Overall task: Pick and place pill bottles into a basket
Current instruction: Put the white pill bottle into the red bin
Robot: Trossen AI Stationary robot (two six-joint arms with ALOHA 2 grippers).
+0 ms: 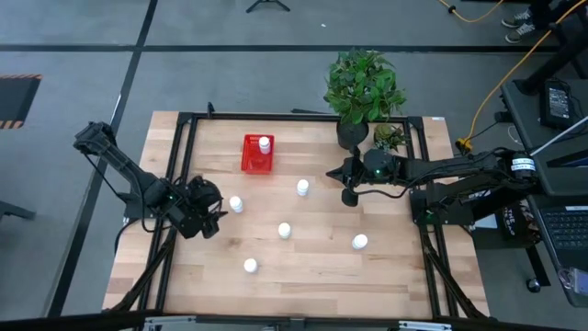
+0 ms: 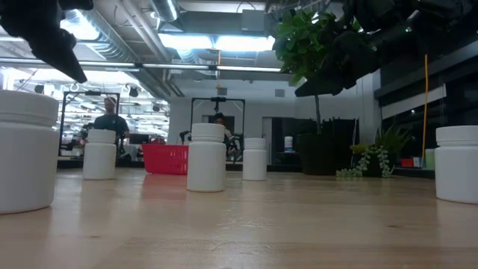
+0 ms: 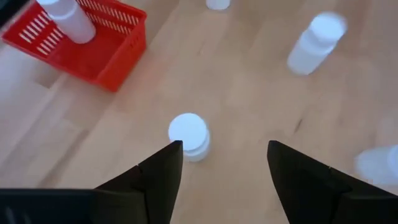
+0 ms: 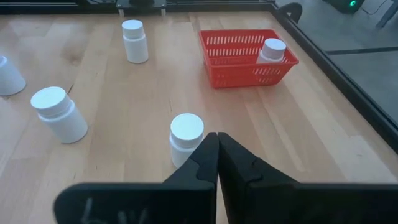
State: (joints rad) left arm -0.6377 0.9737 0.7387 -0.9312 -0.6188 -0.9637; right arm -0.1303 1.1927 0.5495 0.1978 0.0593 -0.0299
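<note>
The red basket point(image 1: 252, 158) stands at the table's far middle with one white pill bottle point(image 1: 265, 143) upright inside. Several more pill bottles stand on their bases on the wood. My left gripper point(image 3: 224, 146) hovers open at the table's left, slanting down. The nearest bottle point(image 3: 188, 134) stands on the table just beyond one fingertip, mostly in line with the gap. My right gripper point(image 4: 217, 135) is shut and held above the table, right of the middle. It points toward the basket point(image 4: 245, 56), with a bottle point(image 4: 185, 138) standing on the table below and beside its tips.
A potted plant point(image 1: 361, 87) stands at the far edge near my right arm, with a smaller plant point(image 1: 390, 136) beside it. A black frame point(image 1: 184, 119) borders the tabletop. Loose bottles point(image 1: 285, 230) point(image 1: 359, 242) point(image 1: 250, 266) dot the middle and near side.
</note>
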